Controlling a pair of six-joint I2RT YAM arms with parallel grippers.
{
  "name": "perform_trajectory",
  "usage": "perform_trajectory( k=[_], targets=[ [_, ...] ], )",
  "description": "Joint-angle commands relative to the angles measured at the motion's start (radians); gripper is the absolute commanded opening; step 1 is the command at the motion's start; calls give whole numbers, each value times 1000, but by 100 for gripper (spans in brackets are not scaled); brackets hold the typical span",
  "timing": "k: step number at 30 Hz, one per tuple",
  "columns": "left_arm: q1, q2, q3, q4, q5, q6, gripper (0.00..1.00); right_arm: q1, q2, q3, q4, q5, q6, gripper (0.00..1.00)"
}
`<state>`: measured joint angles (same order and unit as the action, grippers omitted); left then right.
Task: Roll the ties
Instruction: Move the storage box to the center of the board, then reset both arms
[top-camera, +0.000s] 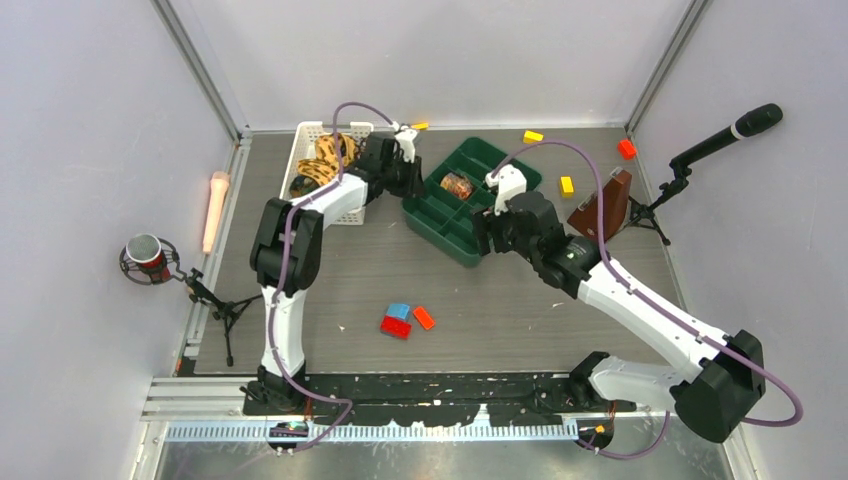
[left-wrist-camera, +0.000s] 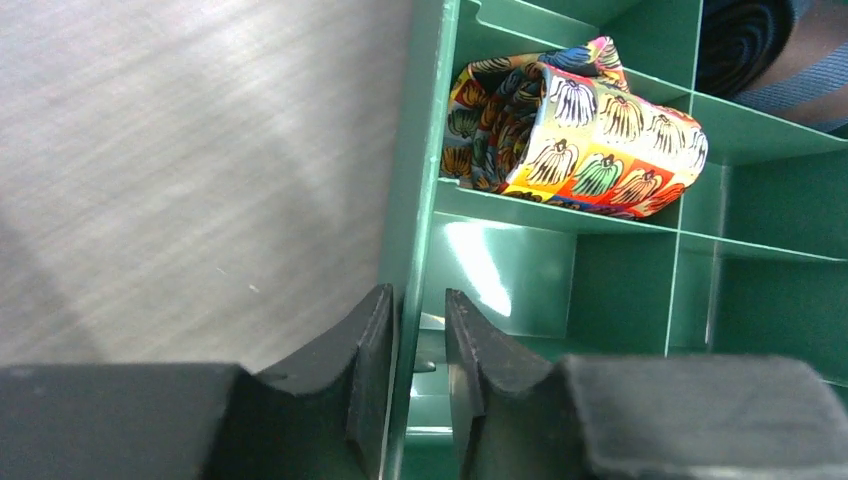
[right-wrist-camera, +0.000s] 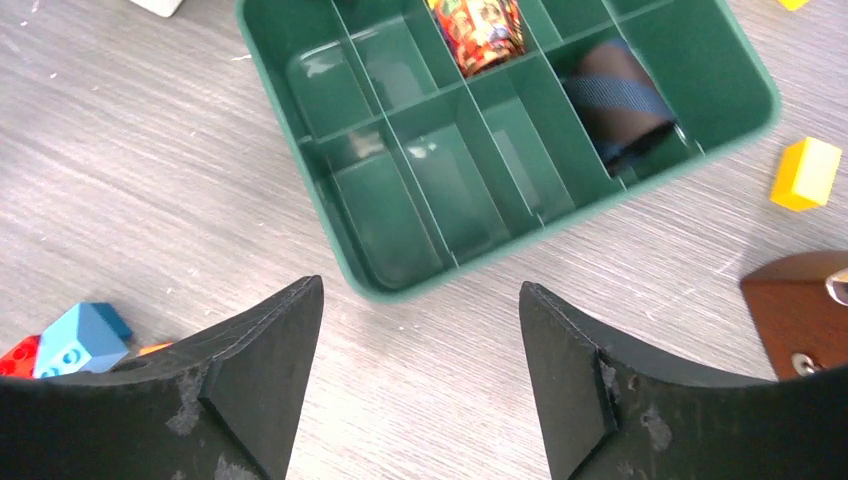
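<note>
1. Inside the tray (right-wrist-camera: 390, 220), the bright tie (left-wrist-camera: 590, 130) is lying rolled, axis along its compartment, the dark tie (right-wrist-camera: 620, 100) rolled in another.
2. Left claw (left-wrist-camera: 418, 300), barely parted, is straddling its wall; right claw (right-wrist-camera: 420, 290) is hanging spread.

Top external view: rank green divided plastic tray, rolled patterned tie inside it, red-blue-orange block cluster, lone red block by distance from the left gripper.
1. Green divided plastic tray: left gripper straddles its wall.
2. Rolled patterned tie: inside the tray, just right.
3. Red-blue-orange block cluster: mid-table, toward the bases.
4. Lone red block: far right corner.
</note>
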<state>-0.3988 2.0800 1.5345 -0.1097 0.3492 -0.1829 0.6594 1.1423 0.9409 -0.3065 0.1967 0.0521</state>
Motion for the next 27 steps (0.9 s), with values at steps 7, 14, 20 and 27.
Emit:
perform_trajectory(
  k=[7, 14, 20, 27],
  targets=[
    [37, -100, 153, -57, -107, -88, 89, -6, -88, -33, 63, 213, 164, 95],
    [37, -366, -111, -9, -208, -190, 91, -57, -85, -61, 97, 78, 315, 99],
    [37, -623, -473, 192, -243, -210, 92, -112, -105, -163, 270, -78, 385, 100],
    [37, -793, -694, 249, -282, -231, 93, -112, -140, -290, 451, -82, 404, 100]
  ],
)
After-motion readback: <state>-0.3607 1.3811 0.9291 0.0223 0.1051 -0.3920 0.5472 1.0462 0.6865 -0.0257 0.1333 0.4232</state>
